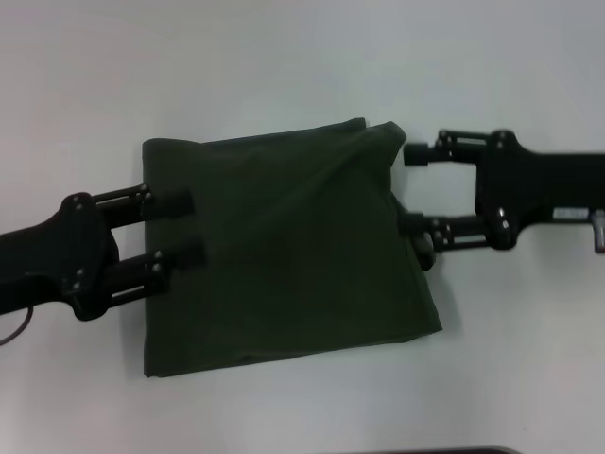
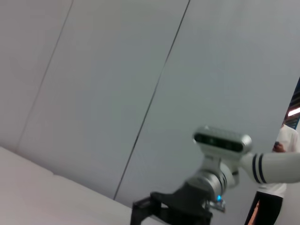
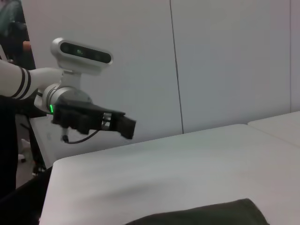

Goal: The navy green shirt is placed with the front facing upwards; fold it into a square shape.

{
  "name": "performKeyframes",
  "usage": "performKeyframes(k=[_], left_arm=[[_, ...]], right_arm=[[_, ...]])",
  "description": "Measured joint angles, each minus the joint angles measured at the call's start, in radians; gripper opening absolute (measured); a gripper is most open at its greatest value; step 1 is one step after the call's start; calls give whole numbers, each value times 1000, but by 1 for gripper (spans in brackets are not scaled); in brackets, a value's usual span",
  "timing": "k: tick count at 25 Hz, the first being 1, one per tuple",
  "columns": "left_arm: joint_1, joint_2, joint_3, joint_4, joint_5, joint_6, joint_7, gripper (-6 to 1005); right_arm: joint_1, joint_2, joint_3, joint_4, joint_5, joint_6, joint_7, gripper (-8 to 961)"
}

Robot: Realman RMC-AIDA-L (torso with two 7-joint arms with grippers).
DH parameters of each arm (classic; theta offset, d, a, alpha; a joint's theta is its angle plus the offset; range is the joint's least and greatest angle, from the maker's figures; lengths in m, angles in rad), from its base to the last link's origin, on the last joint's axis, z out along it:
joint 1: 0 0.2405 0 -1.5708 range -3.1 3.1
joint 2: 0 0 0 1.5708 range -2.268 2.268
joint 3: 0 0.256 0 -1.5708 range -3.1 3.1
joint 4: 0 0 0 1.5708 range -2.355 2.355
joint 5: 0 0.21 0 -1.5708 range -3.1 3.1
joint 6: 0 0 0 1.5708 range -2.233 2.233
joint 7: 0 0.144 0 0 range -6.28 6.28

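Left gripper point(image 1: 178, 228) lies over the shirt's left edge, fingers spread apart, pinching nothing visible. Navy green shirt point(image 1: 284, 246) sits mid-tabletop point(image 1: 284, 57), already a roughly square packet, plain side up, lettering hidden. Far right corner rumpled, right edge slanting. Right gripper point(image 1: 416, 194) open at that edge, near finger above cloth. Judgement: folding mostly done; tidying left.
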Motion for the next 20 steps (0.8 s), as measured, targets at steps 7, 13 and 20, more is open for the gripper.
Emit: performKeyframes(k=[7, 13, 20], left_arm=[[26, -7, -14, -31, -7, -16, 68, 588], [28, 3, -129, -79, -9, -49, 84, 586], [30, 12, -209, -84, -9, -60, 78, 583]], right_arm=[[-50, 8, -3, 116, 54, 0, -160, 845], [47, 10, -17, 406, 70, 101, -490, 840], [148, 17, -27, 570, 79, 245, -623, 838]])
